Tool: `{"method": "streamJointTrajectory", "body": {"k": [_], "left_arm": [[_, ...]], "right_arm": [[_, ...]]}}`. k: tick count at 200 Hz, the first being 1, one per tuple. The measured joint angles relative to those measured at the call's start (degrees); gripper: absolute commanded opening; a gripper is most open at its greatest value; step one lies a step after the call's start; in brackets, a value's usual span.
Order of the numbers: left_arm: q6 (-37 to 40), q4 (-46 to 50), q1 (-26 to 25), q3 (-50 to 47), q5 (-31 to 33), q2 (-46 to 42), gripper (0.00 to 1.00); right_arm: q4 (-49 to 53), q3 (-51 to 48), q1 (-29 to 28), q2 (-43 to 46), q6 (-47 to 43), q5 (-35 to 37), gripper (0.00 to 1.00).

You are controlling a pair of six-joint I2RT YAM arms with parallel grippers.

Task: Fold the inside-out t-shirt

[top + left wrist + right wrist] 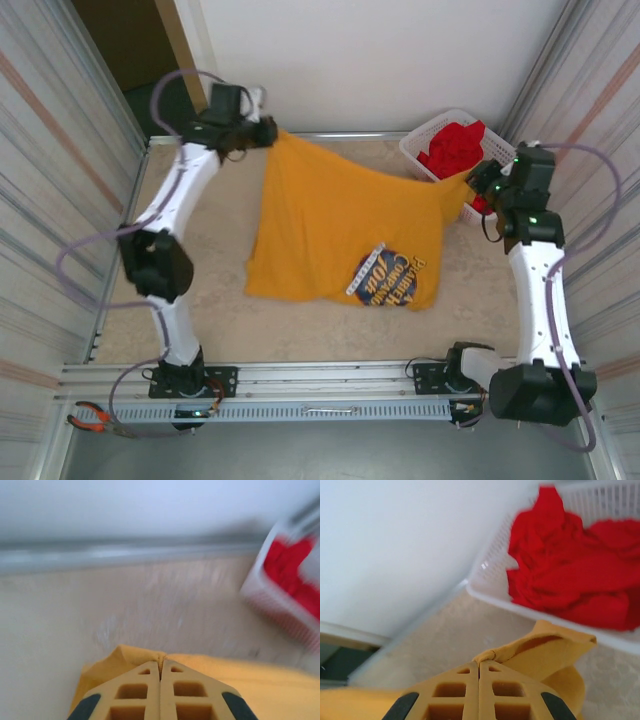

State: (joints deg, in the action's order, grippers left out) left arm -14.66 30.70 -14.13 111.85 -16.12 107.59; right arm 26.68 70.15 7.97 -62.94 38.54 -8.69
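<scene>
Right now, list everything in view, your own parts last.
t-shirt: one, mustard yellow with a blue-and-white print, held between both grippers over the table
basket: one, white, far right corner
red garment: one, red, in the basket
pliers: one, orange handles, near left edge
table: one, beige
left gripper: one, tan, shut on the t-shirt's far left corner
right gripper: one, tan, shut on the t-shirt beside the basket

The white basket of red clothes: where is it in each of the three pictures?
Top view: white basket, far right corner of the table.
Left wrist: right edge, blurred.
Right wrist: upper right.
Shared landmark: the yellow t-shirt, lower than the basket in every picture.
</scene>
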Motion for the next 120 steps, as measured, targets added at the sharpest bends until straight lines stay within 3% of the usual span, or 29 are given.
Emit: {"method": "streamJointTrajectory", "body": {"k": [42, 88, 120], "left_arm": [[-7.5, -12.9, 6.3, -6.5, -5.1, -16.2, 0.01], [-12.5, -20.3, 6.6, -10.0, -8.8, -22.0, 0.00], [-13.8, -27.4, 6.5, -14.4, -8.0, -31.4, 0.00]], "right_arm": [[0.2, 6.1, 4.0, 3.8, 1.8, -4.9, 0.00], [2.2, 14.9, 8.5, 4.7, 5.2, -8.3, 0.00], [2.1, 24.5, 10.5, 8.1, 6.7, -7.2, 0.00]]}}
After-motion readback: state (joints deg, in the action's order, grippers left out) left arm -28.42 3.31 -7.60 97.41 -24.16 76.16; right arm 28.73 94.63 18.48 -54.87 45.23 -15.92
